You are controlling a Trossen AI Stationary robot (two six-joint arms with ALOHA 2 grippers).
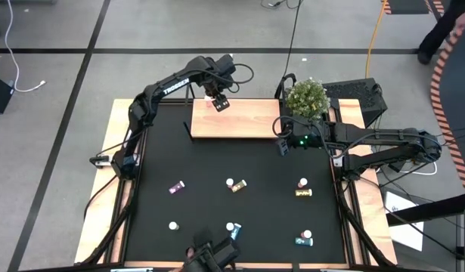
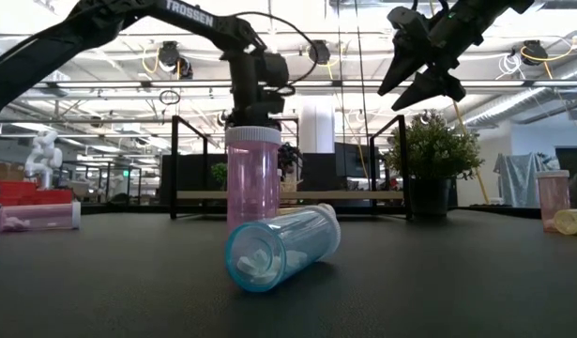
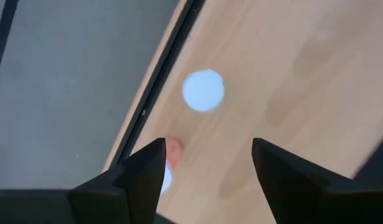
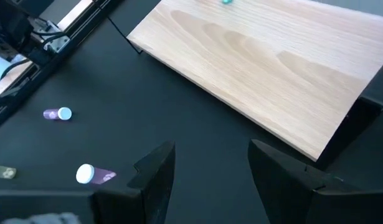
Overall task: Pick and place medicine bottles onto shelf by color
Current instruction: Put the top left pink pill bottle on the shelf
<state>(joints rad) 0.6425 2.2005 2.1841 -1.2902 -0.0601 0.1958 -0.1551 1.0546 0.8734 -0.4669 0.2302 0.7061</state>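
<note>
Shelf (image 1: 236,121) at far centre of tabletop (image 1: 153,174). Potted plant (image 1: 306,97) at shelf's right end. Left end effector (image 1: 219,102) above shelf's far left edge. Medicine bottles (image 1: 236,184) scattered near of shelf.

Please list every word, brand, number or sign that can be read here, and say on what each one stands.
"TROSSEN": on the left arm, in white letters; it also shows on this arm from above.
Bottles: no label can be read.
Shelf: no text.

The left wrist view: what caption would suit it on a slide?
Left hand, open, above two white-capped bottles standing on the wooden shelf.
</note>
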